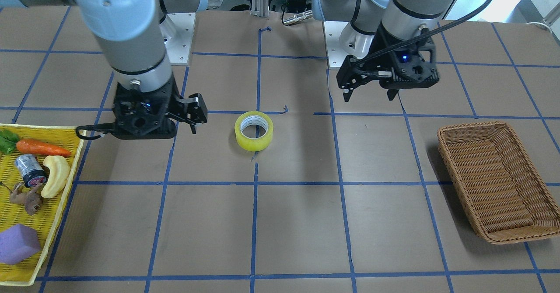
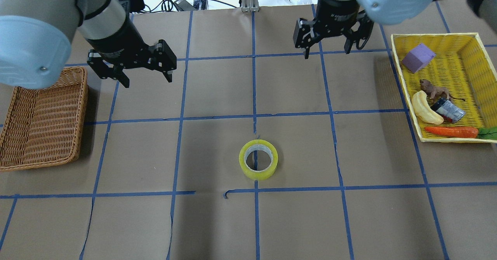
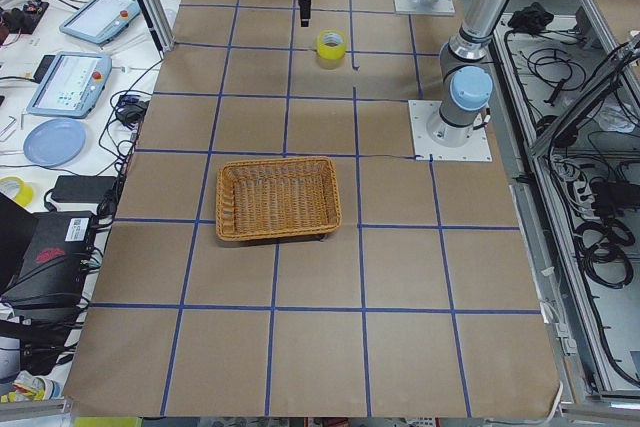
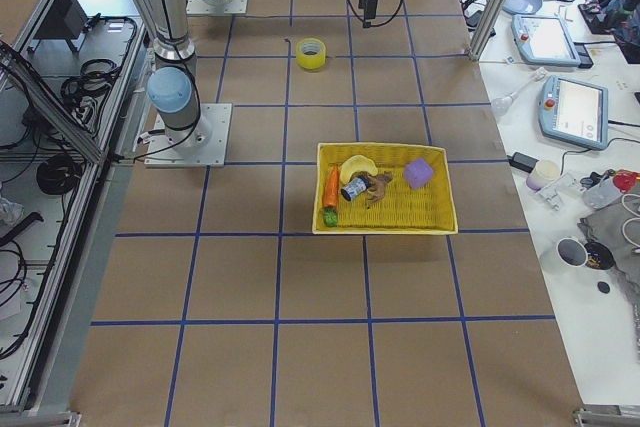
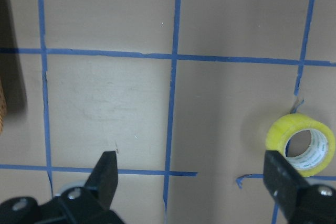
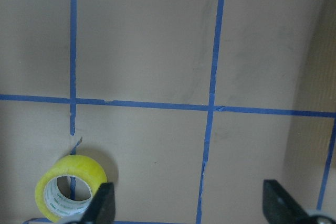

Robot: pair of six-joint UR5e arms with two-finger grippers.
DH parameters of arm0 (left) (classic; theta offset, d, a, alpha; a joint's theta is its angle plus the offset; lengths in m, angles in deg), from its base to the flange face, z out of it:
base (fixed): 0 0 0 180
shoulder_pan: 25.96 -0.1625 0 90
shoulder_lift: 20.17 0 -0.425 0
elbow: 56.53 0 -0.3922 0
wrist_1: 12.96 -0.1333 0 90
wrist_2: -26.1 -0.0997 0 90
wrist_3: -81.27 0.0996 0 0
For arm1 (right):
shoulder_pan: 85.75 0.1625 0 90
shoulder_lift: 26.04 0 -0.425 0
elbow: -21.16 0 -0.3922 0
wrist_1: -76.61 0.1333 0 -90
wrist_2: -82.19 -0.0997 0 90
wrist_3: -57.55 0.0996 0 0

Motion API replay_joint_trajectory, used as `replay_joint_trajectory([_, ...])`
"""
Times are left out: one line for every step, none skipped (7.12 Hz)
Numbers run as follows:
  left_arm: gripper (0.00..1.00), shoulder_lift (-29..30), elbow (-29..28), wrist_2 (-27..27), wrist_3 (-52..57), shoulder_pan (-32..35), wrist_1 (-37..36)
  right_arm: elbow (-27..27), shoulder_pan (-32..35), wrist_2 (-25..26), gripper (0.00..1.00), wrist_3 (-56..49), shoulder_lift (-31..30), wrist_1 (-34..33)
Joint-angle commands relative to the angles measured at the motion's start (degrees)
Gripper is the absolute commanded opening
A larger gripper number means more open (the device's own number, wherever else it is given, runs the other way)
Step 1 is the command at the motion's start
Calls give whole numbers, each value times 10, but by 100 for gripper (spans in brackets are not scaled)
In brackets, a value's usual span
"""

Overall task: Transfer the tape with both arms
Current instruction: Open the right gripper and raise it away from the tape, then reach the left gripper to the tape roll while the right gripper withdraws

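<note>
I am holding my left end effector point(image 2: 146, 80) and right end effector point(image 2: 327, 53) spread wide; the packing tape roll point(image 2: 258, 160) is lying flat on the worktop point(image 2: 217, 221).

The table point(image 2: 217, 221) is covered in brown paper and divided by blue tape grid lines point(image 2: 295, 114). Three things are set directly on it: the tape point(image 2: 259, 173) near the middle, hole upward, a wicker basket point(image 2: 39, 128) toward the robot's left, and a yellow tray point(image 2: 462, 70) toward its right.
</note>
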Motion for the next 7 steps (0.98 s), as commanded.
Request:
replay_joint_trajectory([100, 9, 46, -2, -83, 75, -29, -47, -13, -6, 100, -14, -8, 47])
replay_joint_trajectory([100, 29, 69, 2, -83, 85, -88, -29, -15, -9, 100, -11, -10, 39])
replay_joint_trajectory([100, 44, 109, 0, -87, 97, -140, -21, -23, -6, 100, -14, -11, 37])
replay_joint_trajectory([100, 60, 139, 2, -89, 106, -215, -16, -34, -11, 100, -15, -18, 36])
replay_joint_trajectory([100, 80, 161, 27, -89, 114, -245, 9, -38, -5, 100, -50, -47, 41])
replay_joint_trajectory([100, 103, 175, 49, -87, 123, -268, 58, -39, -5, 100, -60, -80, 31])
replay_joint_trajectory([100, 124, 198, 50, -88, 127, -302, 98, -39, -5, 100, -64, -104, -12])
